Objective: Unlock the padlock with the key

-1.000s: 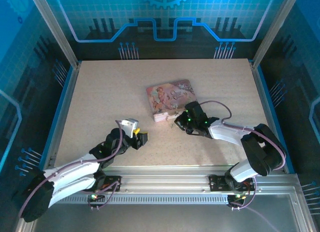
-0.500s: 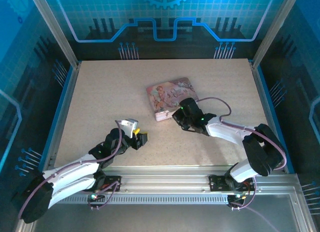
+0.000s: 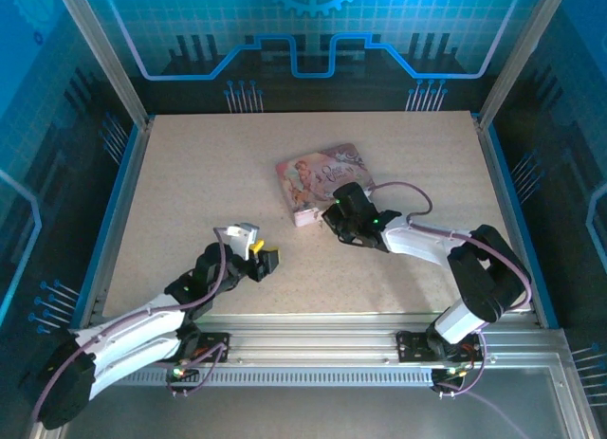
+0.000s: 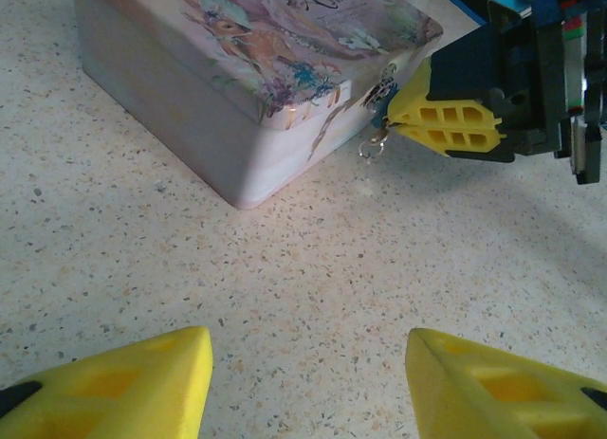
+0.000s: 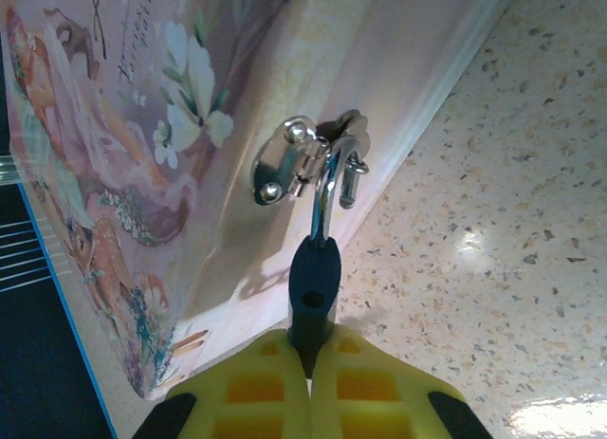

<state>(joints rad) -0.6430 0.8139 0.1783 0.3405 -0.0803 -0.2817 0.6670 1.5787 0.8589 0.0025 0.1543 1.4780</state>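
Pinching padlock (image 5: 314,285) at box (image 5: 114,145) edge, R claw (image 5: 310,354).

cursive script on pink box (image 4: 190,126), seemingly illegible

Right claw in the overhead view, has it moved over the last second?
Yes. The right claw has shifted slightly toward the far side, closing on the pink box.
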